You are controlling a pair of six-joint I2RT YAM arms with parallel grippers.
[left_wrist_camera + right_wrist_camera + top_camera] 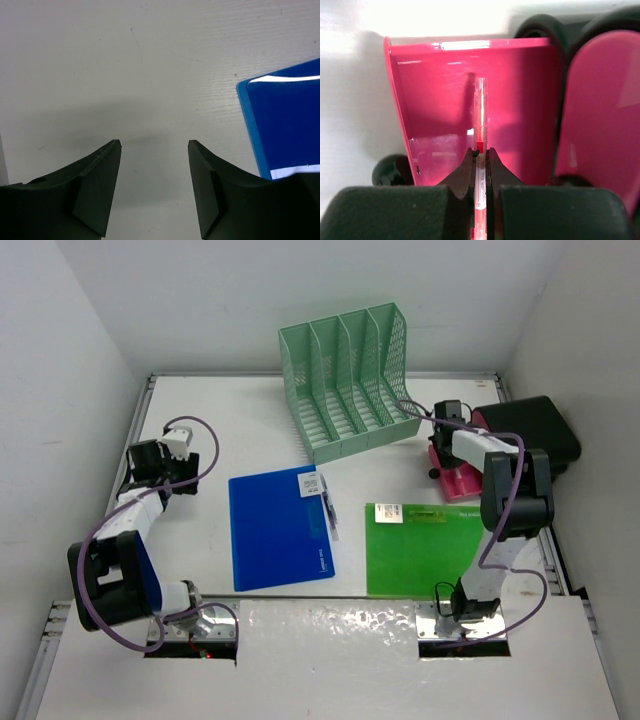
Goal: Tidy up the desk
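Note:
The white desk (230, 445) holds a blue folder (279, 530) at the middle, with a pen (329, 512) on its right edge, and a green folder (424, 548) to its right. My left gripper (150, 462) is open and empty over bare desk at the far left; the blue folder's corner (285, 125) shows at the right of the left wrist view. My right gripper (443, 418) is shut on a clear red pen (480, 125) and holds it over the open pink case (470, 100) at the right side.
A mint-green slotted file rack (345, 380) stands at the back middle. A black object (535, 430) lies at the right edge behind the pink case (455, 480). White walls enclose the desk on the left, back and right.

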